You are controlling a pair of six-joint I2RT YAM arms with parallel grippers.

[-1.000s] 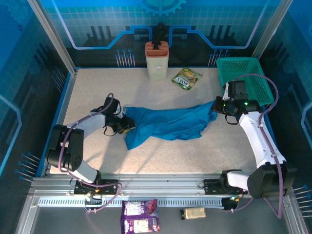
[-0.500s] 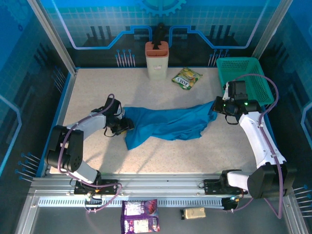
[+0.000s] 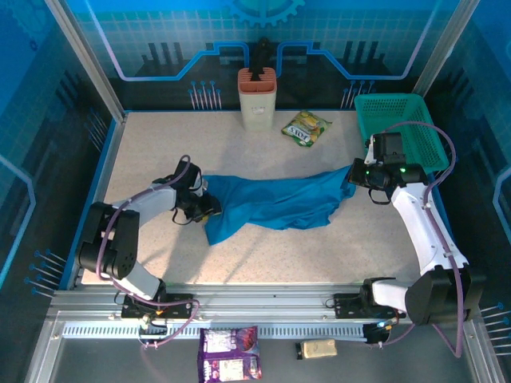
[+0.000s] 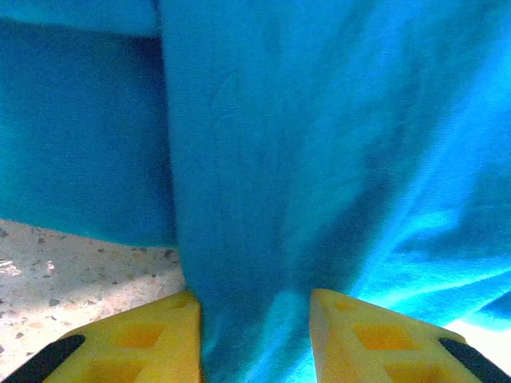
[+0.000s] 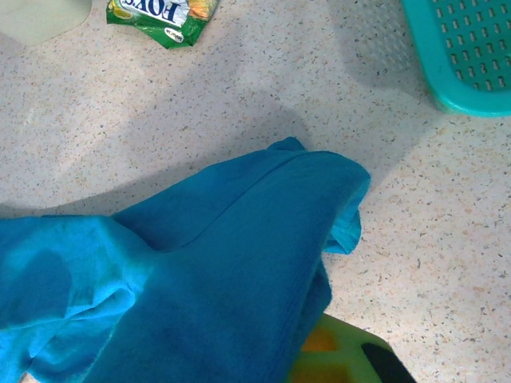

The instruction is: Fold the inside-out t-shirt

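Speckled beige table (image 3: pixel 160 152) under blue light, walled by blue panels, carries the inside-out t-shirt (image 3: pixel 275 201) across its middle. The cloth is drawn out in a long rumpled band from 9 o'clock to 3 o'clock, wider and sagging toward 7 o'clock at its left end.

At the shirt's 9 o'clock end the left gripper (image 3: pixel 209 206) lies low on the table. In the left wrist view its yellow fingers (image 4: pixel 152 339) stand on either side of a thick fold of the shirt (image 4: pixel 319 159), which fills the gap between them, but the left gripper (image 4: pixel 254 339) is still closing on the cloth, with bare table at 8 o'clock.

At the 3 o'clock end the right gripper (image 3: pixel 351 177) has the shirt's narrow tip raised off the surface. From the right wrist camera the cloth (image 5: pixel 200 271) drapes over the gripper and casts a shadow on the table; one yellow-green finger (image 5: pixel 335 351) peeks out at 5 o'clock, pinched on the fabric.

Beyond the shirt, a green snack packet (image 3: pixel 306 128) lies at 12 o'clock, well apart from the cloth. A beige bin (image 3: pixel 257 100) stands at 11 o'clock by the back wall. A teal mesh basket (image 3: pixel 419 144) sits at 2 o'clock, just behind the right gripper. Off the table at 6 o'clock lie a purple packet (image 3: pixel 229 353) and a small tan object (image 3: pixel 317 349).
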